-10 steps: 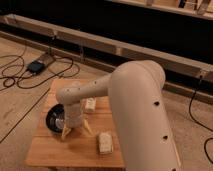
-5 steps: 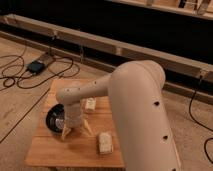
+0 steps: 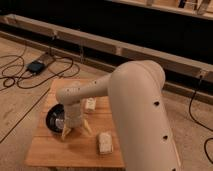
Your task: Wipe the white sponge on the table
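Wood table [image 3: 45, 152] had the hand [image 3: 76, 132] down beside a black bowl [image 3: 53, 118], its 2 fingers spread wide, holding nothing; white sponge [image 3: 105, 142] sat nearby, untouched.

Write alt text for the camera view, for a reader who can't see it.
A beige robot arm reaches over a small wooden table, its open gripper pointing down beside a black bowl. The white sponge lies apart from it, nearer the front edge; a smaller white object sits farther back.
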